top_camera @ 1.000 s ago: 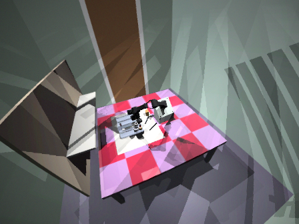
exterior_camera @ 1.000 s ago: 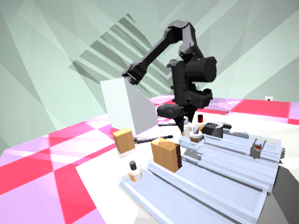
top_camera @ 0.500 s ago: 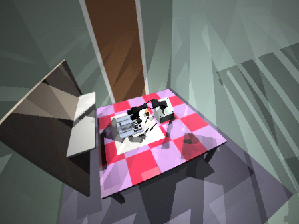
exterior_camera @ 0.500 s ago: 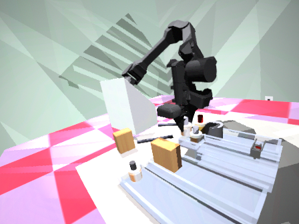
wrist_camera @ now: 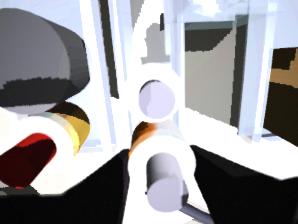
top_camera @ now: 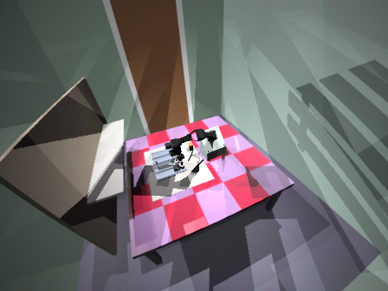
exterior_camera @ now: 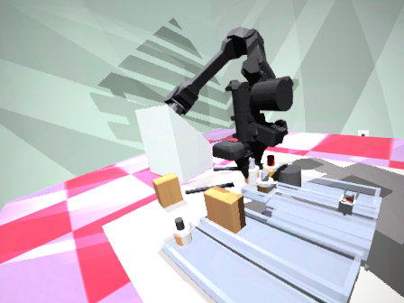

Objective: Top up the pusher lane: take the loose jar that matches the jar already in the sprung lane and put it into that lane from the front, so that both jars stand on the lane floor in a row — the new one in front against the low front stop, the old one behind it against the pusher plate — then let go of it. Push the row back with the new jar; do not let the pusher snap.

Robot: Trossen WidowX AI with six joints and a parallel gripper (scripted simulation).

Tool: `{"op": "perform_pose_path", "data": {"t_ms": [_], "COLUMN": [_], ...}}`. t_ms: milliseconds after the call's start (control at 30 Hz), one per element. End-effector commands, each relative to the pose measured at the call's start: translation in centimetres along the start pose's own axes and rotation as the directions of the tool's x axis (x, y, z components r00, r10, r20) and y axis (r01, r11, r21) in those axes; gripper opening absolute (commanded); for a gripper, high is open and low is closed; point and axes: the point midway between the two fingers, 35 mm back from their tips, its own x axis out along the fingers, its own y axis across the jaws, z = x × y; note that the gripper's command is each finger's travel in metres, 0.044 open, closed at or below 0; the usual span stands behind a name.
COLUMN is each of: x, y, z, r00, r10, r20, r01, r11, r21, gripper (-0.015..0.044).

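My gripper [exterior_camera: 252, 169] [wrist_camera: 159, 152] is shut on a loose jar [exterior_camera: 252, 175] [wrist_camera: 168, 172] with a pale grey cap, a white shoulder and an orange label. It holds the jar at the front end of the clear rack [exterior_camera: 311, 261]. A matching grey-capped jar [exterior_camera: 265, 184] [wrist_camera: 156, 97] stands in a lane directly ahead of the held one, close to it. Whether the two touch, and whether the held jar's base rests on the lane floor, I cannot tell. The pusher plate is not clear behind the lane jar.
A red-capped jar [exterior_camera: 270, 164] [wrist_camera: 30, 160] and a dark cylinder [exterior_camera: 289, 175] [wrist_camera: 37, 60] stand close on one side. Two wooden blocks [exterior_camera: 168, 191] [exterior_camera: 221, 209], a black-capped jar [exterior_camera: 182, 236] and dark rods [exterior_camera: 209, 188] are on the other side. A small bracket [exterior_camera: 347, 205] sits farther back.
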Motion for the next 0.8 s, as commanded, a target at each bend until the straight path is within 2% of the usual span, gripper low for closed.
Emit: {"op": "perform_pose_path", "data": {"t_ms": [0,767], "x": [-0.50,-0.51], "y": [0.00,0.00], "z": [1.02,1.33], "r00": [1.000,1.000], "r10": [0.004,0.004], "r20": [0.028,0.028], "r01": [-0.003,-0.003], "r11": [1.000,1.000], "r21": [-0.017,-0.017], "gripper": [0.0000,0.0000]}}
